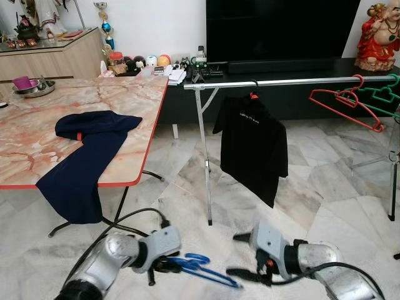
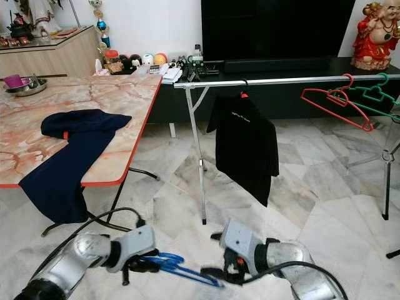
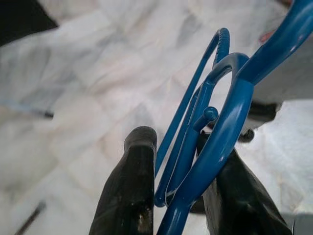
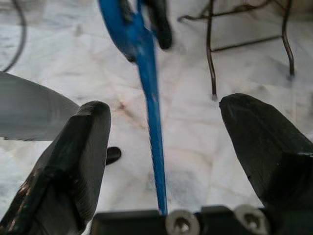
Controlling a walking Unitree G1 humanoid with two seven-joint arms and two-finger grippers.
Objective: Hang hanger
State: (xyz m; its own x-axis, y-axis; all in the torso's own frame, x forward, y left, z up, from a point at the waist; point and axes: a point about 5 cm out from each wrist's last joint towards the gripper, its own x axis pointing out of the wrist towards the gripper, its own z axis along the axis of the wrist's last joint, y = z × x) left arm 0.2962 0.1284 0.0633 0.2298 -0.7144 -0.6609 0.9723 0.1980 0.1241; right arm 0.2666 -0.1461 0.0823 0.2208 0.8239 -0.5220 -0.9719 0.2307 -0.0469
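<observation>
Left tool (image 1: 164, 265) pinches blue hanger (image 1: 200, 265); right tool (image 1: 240, 254) spread wide, hanger's bar between fingers, seemingly untouched.

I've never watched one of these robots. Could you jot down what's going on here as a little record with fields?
Held item: blue hanger
Left gripper: shut on the blue hanger near its hook
Right gripper: open, fingers either side of the hanger's bar, not touching
Rail: metal clothes rail ahead, across the marble floor
On the rail: black shirt, red hanger, green hanger
Table: on the robot's left, dark blue garment draped over its edge
</observation>
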